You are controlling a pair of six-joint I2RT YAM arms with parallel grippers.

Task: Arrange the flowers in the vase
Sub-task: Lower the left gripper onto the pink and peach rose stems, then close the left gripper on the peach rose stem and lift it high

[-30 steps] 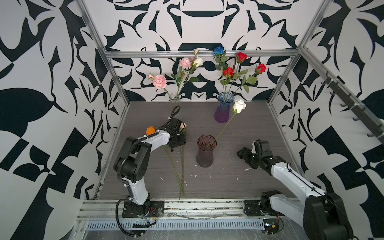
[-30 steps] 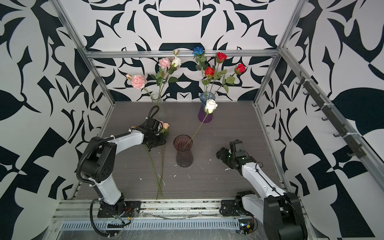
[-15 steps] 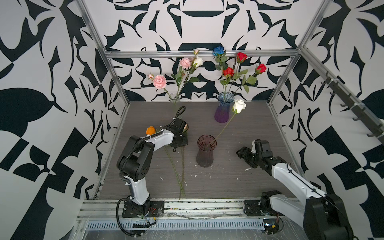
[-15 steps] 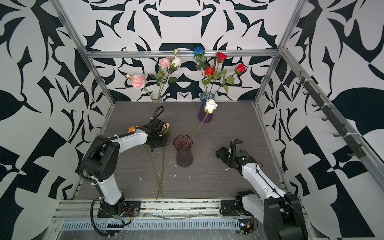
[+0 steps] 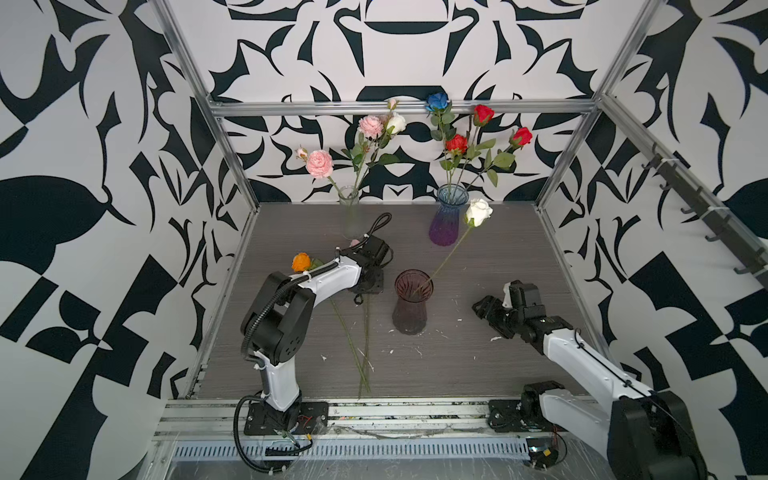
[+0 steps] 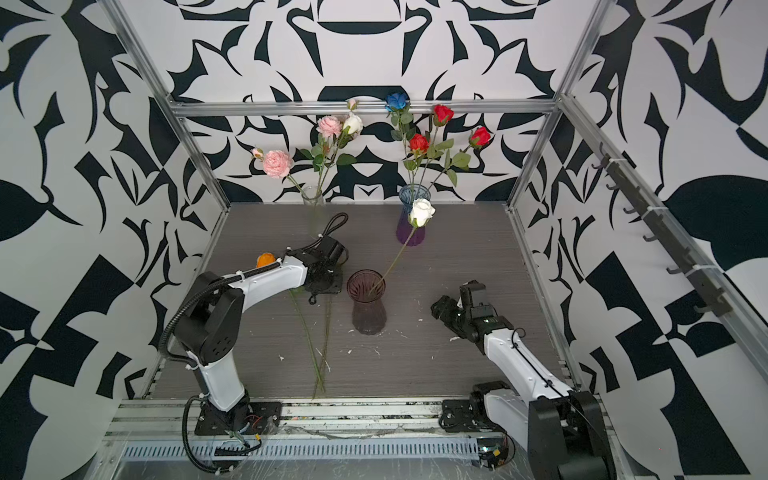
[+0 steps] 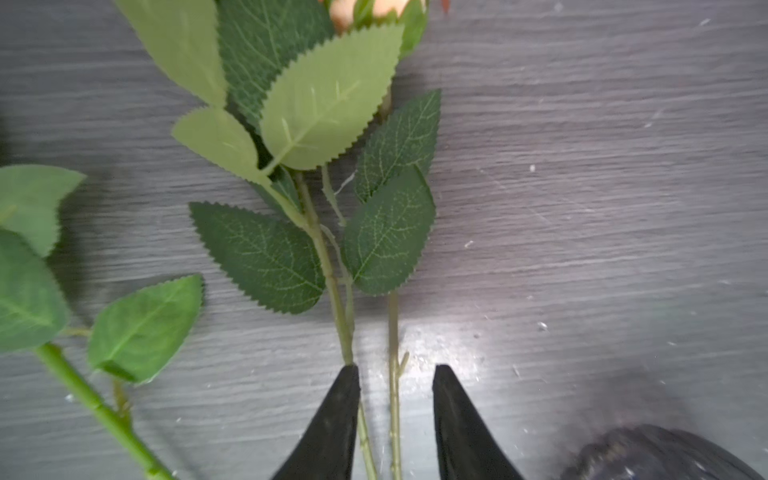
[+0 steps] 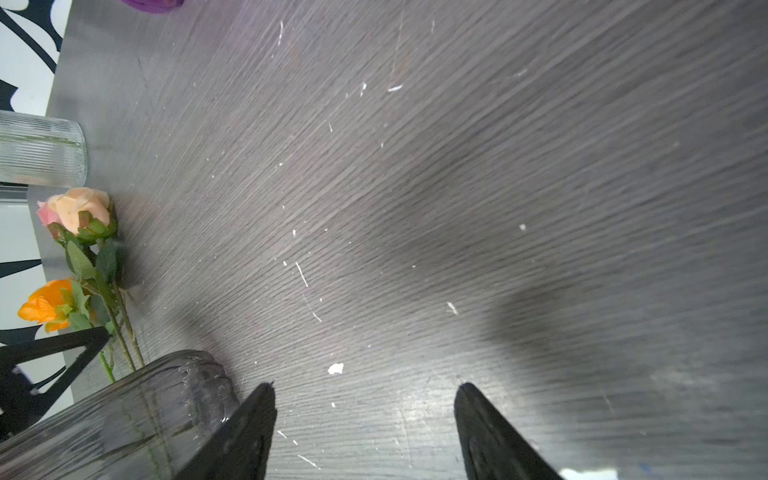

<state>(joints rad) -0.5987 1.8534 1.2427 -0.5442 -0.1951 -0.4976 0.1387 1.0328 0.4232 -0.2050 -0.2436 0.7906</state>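
Orange rose [image 5: 301, 262]: lies left on the counter [image 5: 478, 374], close to the side wall [image 5: 216, 249].
Left gripper [image 7: 395, 370]: jaws parted, astride one thin stem [image 7: 393, 332], not clamped.
Smoky vase [image 5: 411, 307]: centre, white rose [image 5: 478, 212] leaning inside.
Right gripper [image 8: 363, 386]: jaws wide, empty, over bare counter right of the vase.

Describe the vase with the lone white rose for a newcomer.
On the dark table, look dead centre. The smoky dark vase there holds one white rose; the clear vase and blue-purple vase behind it hold several stems each.
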